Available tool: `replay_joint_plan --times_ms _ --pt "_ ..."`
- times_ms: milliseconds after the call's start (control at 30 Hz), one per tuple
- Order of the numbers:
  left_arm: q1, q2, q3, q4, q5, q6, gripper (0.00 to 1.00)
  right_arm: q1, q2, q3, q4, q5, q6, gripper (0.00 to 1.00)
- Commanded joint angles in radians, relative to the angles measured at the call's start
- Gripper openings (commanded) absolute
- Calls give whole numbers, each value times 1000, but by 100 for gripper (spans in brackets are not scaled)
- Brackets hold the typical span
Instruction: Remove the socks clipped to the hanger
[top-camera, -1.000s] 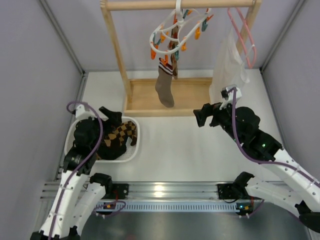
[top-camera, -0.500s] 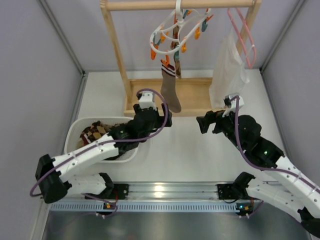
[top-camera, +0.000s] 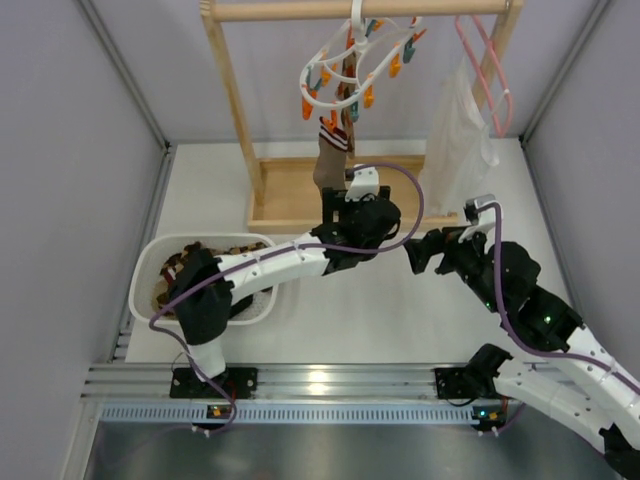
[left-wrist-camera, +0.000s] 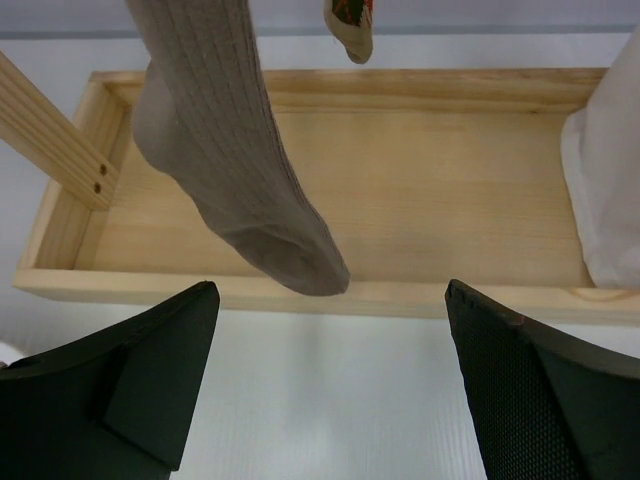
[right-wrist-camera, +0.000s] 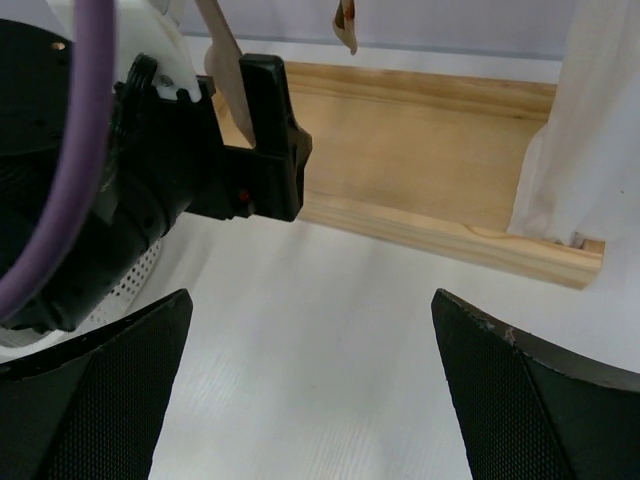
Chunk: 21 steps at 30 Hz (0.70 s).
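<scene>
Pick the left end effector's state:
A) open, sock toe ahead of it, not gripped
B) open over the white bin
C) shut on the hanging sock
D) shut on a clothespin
A: in the left wrist view the left end effector has its fingers wide apart, and the beige sock hangs free beyond them over the wooden tray.
</scene>
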Motion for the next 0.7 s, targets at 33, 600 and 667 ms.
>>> replay_joint_plan --times_ms 33,600,667 --pt "5 91 110 36 -198 61 98 -8 -18 -12 -8 8 8 99" --pt "97 269 196 40 -189 31 34 -8 -167 5 -52 -23 -10 99" --pt "97 240 164 42 -162 3 19 -8 -159 5 -38 -34 -10 99"
